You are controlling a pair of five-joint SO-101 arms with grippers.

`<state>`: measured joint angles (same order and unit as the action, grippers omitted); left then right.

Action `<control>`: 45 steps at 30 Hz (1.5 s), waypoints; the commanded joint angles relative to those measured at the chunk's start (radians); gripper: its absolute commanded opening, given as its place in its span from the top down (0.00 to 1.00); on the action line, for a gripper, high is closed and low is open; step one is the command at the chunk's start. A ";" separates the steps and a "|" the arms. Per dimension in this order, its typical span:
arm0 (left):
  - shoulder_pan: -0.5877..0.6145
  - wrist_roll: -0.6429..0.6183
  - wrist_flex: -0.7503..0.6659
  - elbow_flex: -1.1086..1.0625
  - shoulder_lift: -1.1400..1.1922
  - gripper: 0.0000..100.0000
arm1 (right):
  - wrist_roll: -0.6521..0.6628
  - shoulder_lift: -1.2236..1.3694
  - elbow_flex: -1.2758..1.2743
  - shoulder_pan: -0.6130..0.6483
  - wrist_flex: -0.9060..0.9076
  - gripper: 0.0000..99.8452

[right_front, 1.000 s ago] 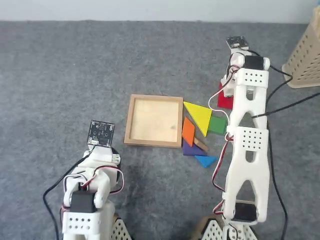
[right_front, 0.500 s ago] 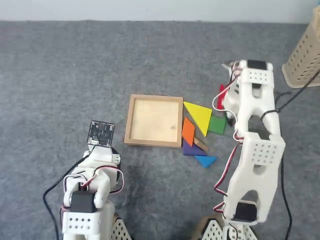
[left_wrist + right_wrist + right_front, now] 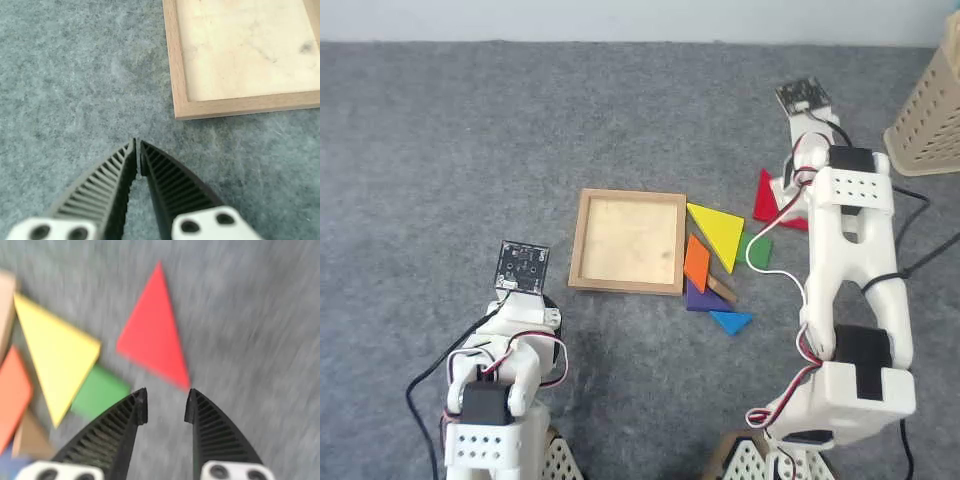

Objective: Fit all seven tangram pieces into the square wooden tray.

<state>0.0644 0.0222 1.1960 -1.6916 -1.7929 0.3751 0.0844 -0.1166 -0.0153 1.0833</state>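
Note:
The square wooden tray [image 3: 577, 240] lies empty at the table's middle, its corner rim [image 3: 175, 75] just ahead of my left gripper [image 3: 137, 146], which is shut on nothing low over the carpet. Against the tray's right side lie the yellow triangle [image 3: 717, 232], orange piece [image 3: 696, 262], purple piece [image 3: 705, 297], brown piece [image 3: 722, 288] and blue triangle [image 3: 731, 321]. The green square [image 3: 757, 250] and red triangle [image 3: 767, 197] lie farther right. My right gripper [image 3: 166, 399] is open above the carpet, just short of the red triangle [image 3: 155, 335], with the yellow triangle [image 3: 57, 352] and green square [image 3: 100, 390] beside it.
A pale perforated stand [image 3: 930, 110] sits at the far right edge. The right arm [image 3: 850, 190] rises over the carpet to the right of the pieces. Grey carpet lies bare to the left of and beyond the tray.
The right arm has swung right, uncovering the red triangle. The left arm and the other pieces have not moved.

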 commanded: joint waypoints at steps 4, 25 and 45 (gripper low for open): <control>0.005 -0.009 0.005 0.005 -0.003 0.99 | 0.017 0.102 0.015 0.105 -0.239 0.82; 0.005 -0.009 0.005 0.005 -0.003 0.99 | 0.009 0.481 0.278 0.038 -0.091 0.90; 0.005 -0.009 0.005 0.005 -0.003 0.99 | -0.023 -0.084 -0.431 -0.076 -0.252 0.99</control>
<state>0.0644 0.0222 1.1960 -1.6916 -1.7929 0.3659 0.2041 -0.4035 -0.0936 0.9007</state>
